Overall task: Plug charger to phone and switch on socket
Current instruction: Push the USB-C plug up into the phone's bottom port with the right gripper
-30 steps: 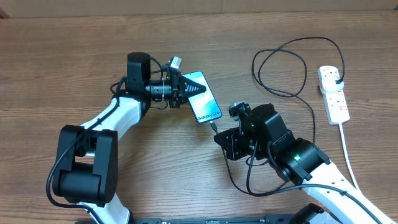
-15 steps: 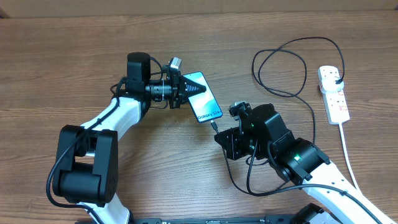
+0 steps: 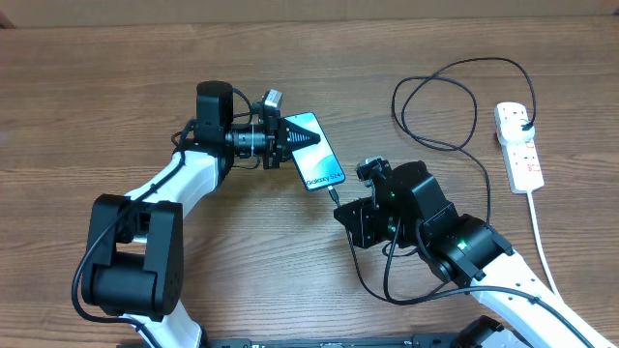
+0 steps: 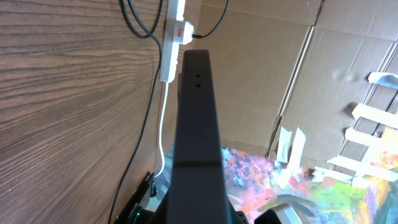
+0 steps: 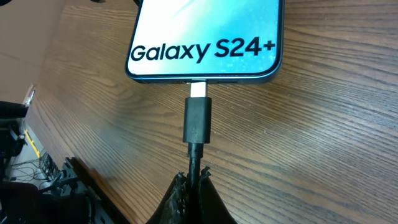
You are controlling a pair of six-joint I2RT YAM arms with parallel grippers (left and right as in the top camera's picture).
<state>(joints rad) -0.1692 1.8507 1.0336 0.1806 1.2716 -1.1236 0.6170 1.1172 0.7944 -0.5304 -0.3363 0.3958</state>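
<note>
The phone (image 3: pixel 315 152) is held up above the wood table with its blue-teal "Galaxy S24+" screen up; it also shows in the right wrist view (image 5: pixel 205 37). My left gripper (image 3: pixel 290 138) is shut on the phone's upper end; in the left wrist view the phone's dark edge (image 4: pixel 197 118) fills the middle. My right gripper (image 3: pixel 340 205) is shut on the charger cable (image 5: pixel 198 158) just behind its black connector (image 5: pixel 198 118). The connector's silver tip sits at the phone's bottom port. The black cable (image 3: pixel 435 106) loops to the plug in the white socket strip (image 3: pixel 519 147).
The socket's thick white cord (image 3: pixel 542 242) runs down the right side toward the front edge. The black cable makes loose loops (image 3: pixel 430 116) between the phone and the strip. Cardboard walls show beyond the table in the left wrist view (image 4: pixel 280 68).
</note>
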